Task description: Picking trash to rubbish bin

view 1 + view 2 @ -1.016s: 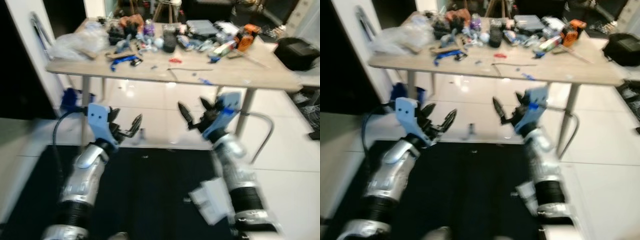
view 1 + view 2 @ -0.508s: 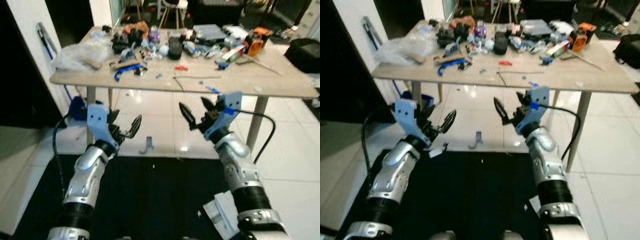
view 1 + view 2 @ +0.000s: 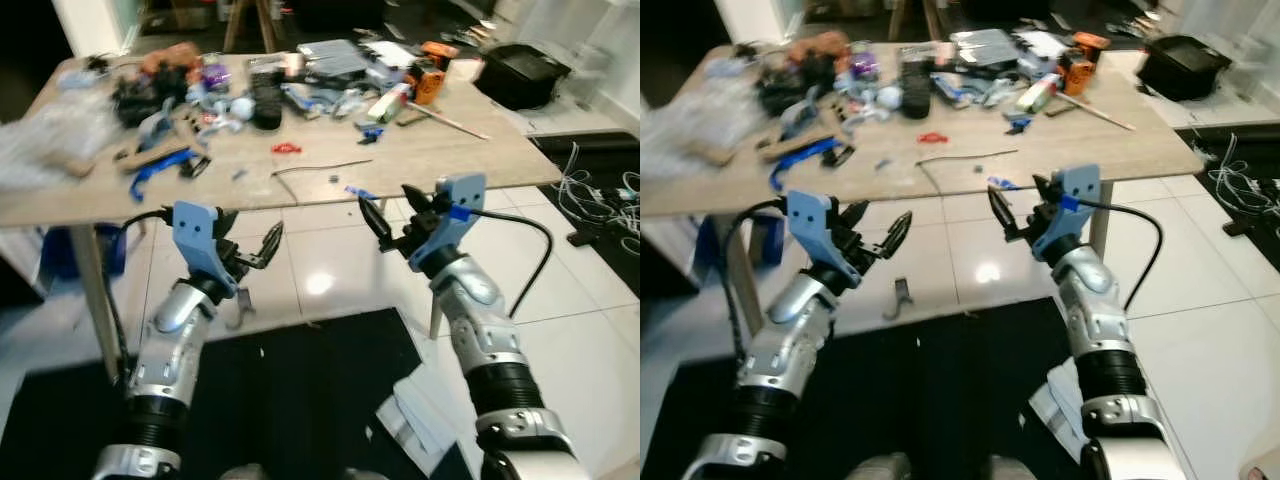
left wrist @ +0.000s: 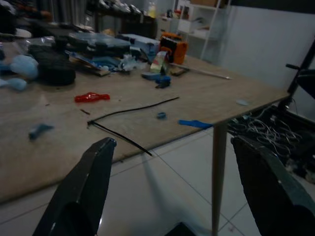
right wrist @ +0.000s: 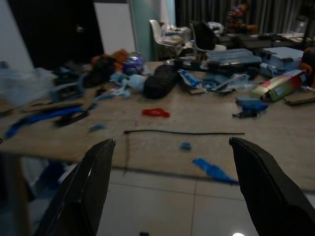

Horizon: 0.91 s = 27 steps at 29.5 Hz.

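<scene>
Both grippers are raised in front of me, before the front edge of a cluttered wooden table (image 3: 455, 150) and higher than its top. My left gripper (image 3: 250, 238) is open and holds nothing. My right gripper (image 3: 388, 212) is open and holds nothing too. On the table near its edge lie a thin black cable (image 3: 322, 168), a small red piece (image 3: 286, 148) and a blue scrap (image 3: 360, 192). The right wrist view has the same cable (image 5: 182, 132) and blue scrap (image 5: 212, 170) between its open fingers. A crumpled white paper (image 3: 420, 415) lies on the black mat (image 3: 300, 385) by my right arm.
A clear plastic bag (image 3: 45, 140) sits at the table's left end, with tools and boxes along the far side. A grey hook-shaped piece (image 3: 238, 310) lies on the white tiles under the table. A black bag (image 3: 520, 75) and loose cables (image 3: 600, 190) are at the right.
The camera has turned and moved right along the table, so it now sits further left in view. Both arms keep the same raised pose with open fingers.
</scene>
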Available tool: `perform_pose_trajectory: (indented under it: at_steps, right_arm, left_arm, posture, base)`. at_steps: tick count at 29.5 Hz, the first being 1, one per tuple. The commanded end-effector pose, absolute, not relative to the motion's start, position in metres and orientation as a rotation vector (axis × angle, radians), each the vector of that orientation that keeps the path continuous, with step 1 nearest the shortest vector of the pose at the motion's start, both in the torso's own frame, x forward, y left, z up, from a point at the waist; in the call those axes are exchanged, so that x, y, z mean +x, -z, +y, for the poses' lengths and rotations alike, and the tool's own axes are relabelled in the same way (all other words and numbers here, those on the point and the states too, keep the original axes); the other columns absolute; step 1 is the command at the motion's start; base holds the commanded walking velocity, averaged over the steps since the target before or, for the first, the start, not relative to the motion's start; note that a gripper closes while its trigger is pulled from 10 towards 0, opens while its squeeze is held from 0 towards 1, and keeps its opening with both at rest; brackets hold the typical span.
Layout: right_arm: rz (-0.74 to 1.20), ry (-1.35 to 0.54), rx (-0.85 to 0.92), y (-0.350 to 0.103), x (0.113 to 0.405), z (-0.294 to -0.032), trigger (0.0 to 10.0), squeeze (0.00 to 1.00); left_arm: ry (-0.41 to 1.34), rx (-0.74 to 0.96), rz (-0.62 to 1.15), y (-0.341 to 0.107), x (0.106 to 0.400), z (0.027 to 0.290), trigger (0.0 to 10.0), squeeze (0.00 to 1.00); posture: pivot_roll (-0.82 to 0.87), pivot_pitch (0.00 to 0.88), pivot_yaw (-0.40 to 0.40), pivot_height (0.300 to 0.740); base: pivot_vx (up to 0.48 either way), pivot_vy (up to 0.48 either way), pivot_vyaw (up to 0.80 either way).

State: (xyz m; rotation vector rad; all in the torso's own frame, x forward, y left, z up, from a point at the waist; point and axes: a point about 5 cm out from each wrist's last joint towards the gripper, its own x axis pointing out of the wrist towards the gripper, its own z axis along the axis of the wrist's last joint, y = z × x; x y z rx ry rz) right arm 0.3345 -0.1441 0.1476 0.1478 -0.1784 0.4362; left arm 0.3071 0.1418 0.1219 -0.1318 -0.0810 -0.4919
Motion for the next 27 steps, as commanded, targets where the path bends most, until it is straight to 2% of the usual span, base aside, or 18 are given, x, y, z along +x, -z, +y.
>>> perform_pose_trajectory:
  at_steps: [1,20,27]
  right_arm:
    - [-0.178,-0.453,0.153,-0.1471,0.3341,-0.1380,10.0,0.00]
    - [-0.179,-0.450,0.152,-0.1467,0.3342,-0.1380,10.0,0.00]
    - [-0.174,-0.453,0.149,-0.1463,0.3344,-0.1379,10.0,0.00]
  left_arm:
    - [0.482,-0.124,-0.073,-0.1196,0.3061,0.1460,10.0,0.00]
    - [0.489,-0.123,-0.074,-0.1191,0.3061,0.1452,10.0,0.00]
    - [0.488,-0.124,-0.075,-0.1190,0.3060,0.1453,10.0,0.00]
  posture:
    - [0.02,0.000,-0.013,0.740]
    - [0.02,0.000,-0.014,0.740]
    - [0.02,0.000,-0.014,0.740]
  base:
    - [0.480,0.000,0.00]
    - [0.480,0.000,0.00]
    - [0.480,0.000,-0.80]
